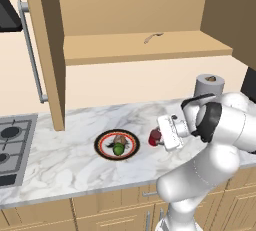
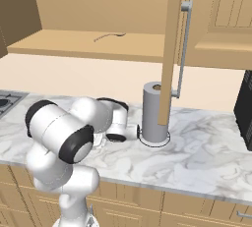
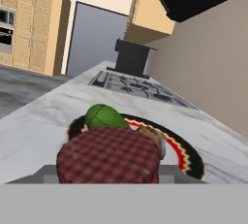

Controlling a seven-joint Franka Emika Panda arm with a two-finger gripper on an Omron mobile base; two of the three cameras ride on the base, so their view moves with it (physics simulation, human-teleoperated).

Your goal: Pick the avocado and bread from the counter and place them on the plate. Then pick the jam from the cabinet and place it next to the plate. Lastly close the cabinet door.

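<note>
- While low over the counter (image 1: 65,160), gripper (image 1: 161,138) clenched on the jam (image 1: 155,136), with the jar's red checked lid (image 3: 108,156) close up at the bottom of the hand view.
- Jam held just right of the plate (image 1: 102,138) in the left base view, near its rim; cannot tell whether the jar's base touches the marble.
- On the plate, the avocado (image 1: 118,149) toward the front and the bread (image 1: 120,140) touching it just behind.
- From the hand view, avocado (image 3: 103,117) beyond the lid, bread (image 3: 154,137) as a brown sliver to its right, plate rim (image 3: 186,156) curving off in orange-red and black.
- Above the counter, the cabinet (image 1: 145,47) standing open, its inner shelf carrying a small thin curved item (image 1: 153,37), too small to identify.
- Cabinet door (image 1: 47,50) swung out edge-on toward the camera, long silver bar handle (image 1: 31,50) on its left face in the left base view.
- Grey paper-towel roll (image 2: 155,113) upright on the counter behind the arm, near the back wall.
- Stove burners (image 1: 11,142) set into the counter at far left, well apart from the plate.
- Light wood cupboards (image 1: 100,215) below the marble.
</note>
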